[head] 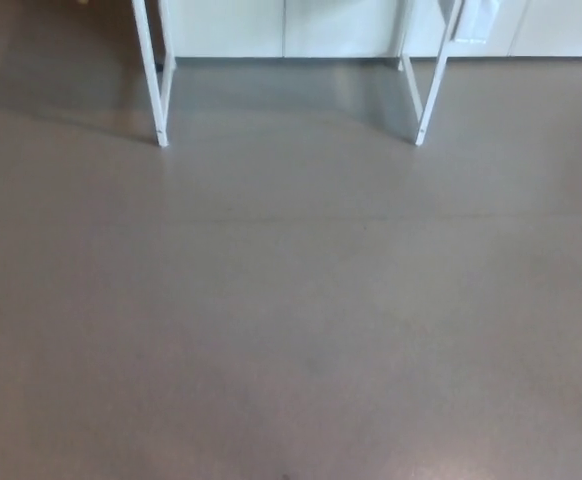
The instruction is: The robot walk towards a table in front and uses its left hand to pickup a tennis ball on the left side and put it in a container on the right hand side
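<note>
Over at the far end, the left table leg point(152, 80) and right table leg point(437, 80) stand on grey floor point(291, 320), white cabinets point(331, 25) behind. Left hand and right hand are out of shot, so can't tell their fingers. Can't tell where the tennis ball sits either.

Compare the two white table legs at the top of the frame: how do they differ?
The left leg slants down toward picture right; the right leg slants down toward picture left. Shadow darkens the floor outside the left leg; outside the right leg it is lighter. Both are thin, white, and end level.
</note>
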